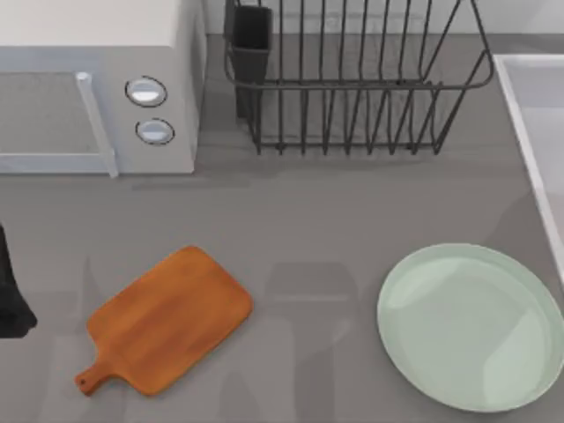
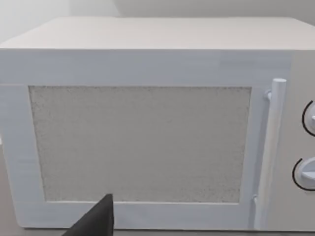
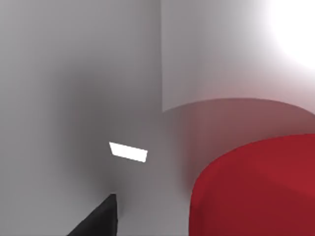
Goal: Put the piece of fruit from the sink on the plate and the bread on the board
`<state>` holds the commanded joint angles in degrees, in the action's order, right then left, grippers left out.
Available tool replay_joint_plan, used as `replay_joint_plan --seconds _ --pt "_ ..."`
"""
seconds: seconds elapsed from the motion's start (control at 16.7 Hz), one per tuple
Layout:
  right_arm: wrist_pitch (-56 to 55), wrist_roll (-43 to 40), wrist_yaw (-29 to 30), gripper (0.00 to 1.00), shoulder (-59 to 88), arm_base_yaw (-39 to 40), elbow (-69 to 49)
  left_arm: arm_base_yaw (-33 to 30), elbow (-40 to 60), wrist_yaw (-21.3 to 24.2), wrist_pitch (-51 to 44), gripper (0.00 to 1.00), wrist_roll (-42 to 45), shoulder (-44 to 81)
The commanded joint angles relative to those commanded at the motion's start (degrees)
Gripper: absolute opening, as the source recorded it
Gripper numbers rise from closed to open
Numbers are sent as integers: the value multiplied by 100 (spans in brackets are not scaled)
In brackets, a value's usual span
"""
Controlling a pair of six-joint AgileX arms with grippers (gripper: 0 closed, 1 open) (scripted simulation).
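Right pincer (image 3: 98,219) is showing as a dark matte wedge at the edge of the right wrist view, and whether it is open or closed I cannot tell. It is hanging very near the piece of fruit (image 3: 256,191), a glossy, bright red rounded shape lying in the sink (image 3: 74,98). The fruit is sitting close to a corner where two smooth, pale grey-white walls are meeting along a straight vertical edge, and it is casting a reddish glow on the wall behind it. That corner is leaving little room on that side of the fruit.

From above, the sink's light raised rim (image 1: 520,115) is running straight along the right side of the grey table (image 1: 308,220). The plate (image 1: 471,326), round, pale mint-green and shallow-rimmed, is lying just beside that rim near the table's front right, its surface bare. A wide strip of open table is separating it from the board (image 1: 167,322), an orange-brown wooden rounded rectangle lying at an angle, its short holed handle pointing toward the front left.

A black wire dish rack (image 1: 352,79) is standing at the back, beside a white boxy microwave (image 1: 97,88) with two round knobs.

Left arm (image 1: 11,295) is resting at the table's left edge; the left pincer (image 2: 96,221) is facing the microwave's speckled door, and its state cannot be told.
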<state>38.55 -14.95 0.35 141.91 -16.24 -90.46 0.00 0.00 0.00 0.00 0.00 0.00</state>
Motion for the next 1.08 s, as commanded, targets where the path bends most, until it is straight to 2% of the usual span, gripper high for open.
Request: replay_joint_plan --seconds 0.66,1.08 --pt "0 0 0 2 0 0 0 0 0 0 0 100 0 0" --pt "0 0 0 0 0 0 0 0 0 0 0 100 0 0"
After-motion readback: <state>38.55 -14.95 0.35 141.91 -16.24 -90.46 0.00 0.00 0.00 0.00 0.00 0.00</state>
